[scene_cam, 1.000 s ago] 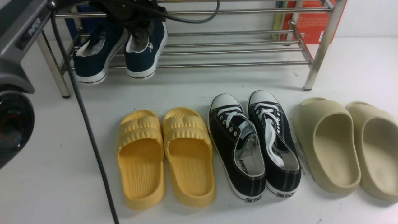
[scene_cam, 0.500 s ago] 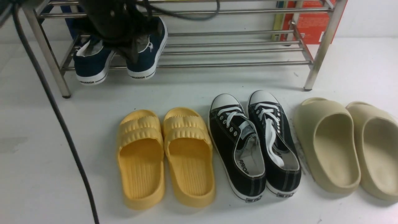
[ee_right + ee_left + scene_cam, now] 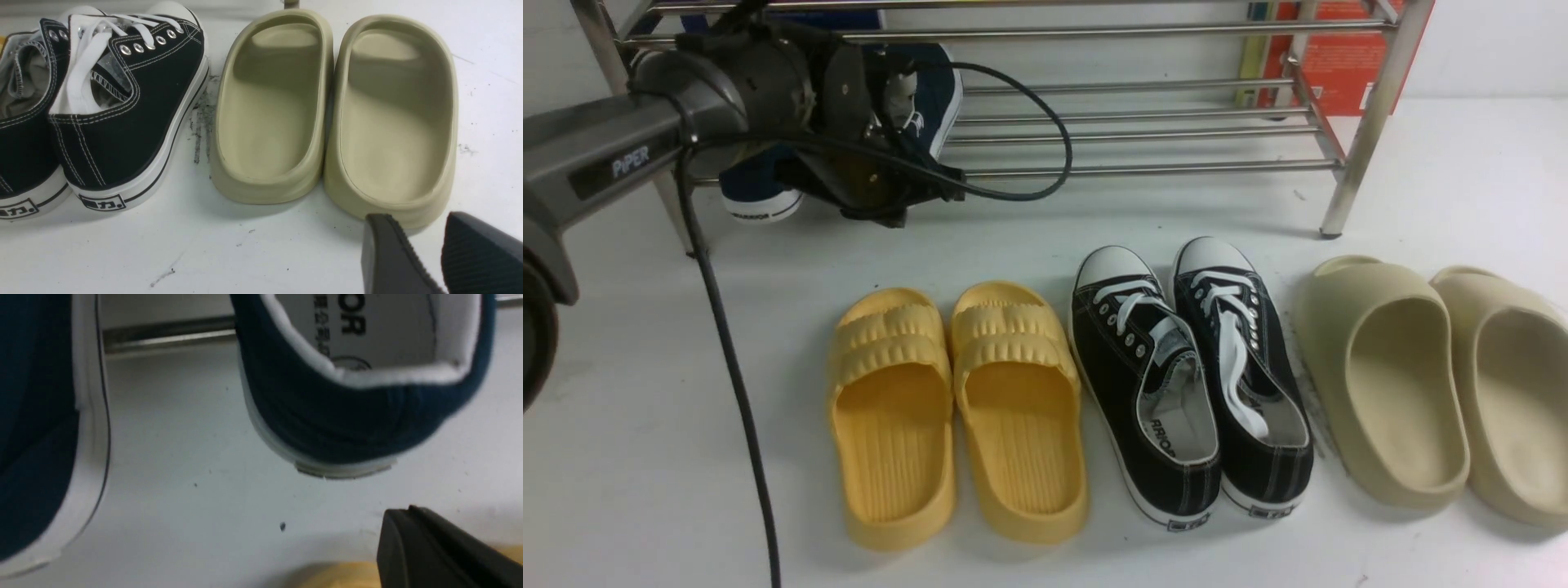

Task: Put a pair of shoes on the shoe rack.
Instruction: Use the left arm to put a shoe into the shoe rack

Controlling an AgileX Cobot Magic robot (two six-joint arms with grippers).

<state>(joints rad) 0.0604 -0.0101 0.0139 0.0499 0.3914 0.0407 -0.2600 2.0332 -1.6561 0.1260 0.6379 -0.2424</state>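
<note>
- In the upper left of the front view, two navy-blue slip-on sneakers, one [image 3: 756, 184] beside the other [image 3: 939, 94], are resting on the lower tier of the steel shoe rack [image 3: 1168, 169], partly hidden as the left arm [image 3: 629, 159] is crossing before them.
- There the canvas is looking deep blue and matte, the rubber soles are showing white, and dark lettering is marking the nearer sneaker end.
- In the left wrist view, one sneaker is spanning the upper middle, its white lining opening around printed lettering; its mate is filling the left edge.
- The left claw [image 3: 408, 508] is showing clenched at lower right, gripping nothing. For any adjustment, the sneakers are probably handling as light and unbreakable, the canvas giving under a pinch, the rubber gripping better; the heel wall is seeming the best hold.
- In the right wrist view, the right claw [image 3: 421, 214] is standing slightly parted and unladen at lower right, near beige clogs [image 3: 265, 188].
</note>
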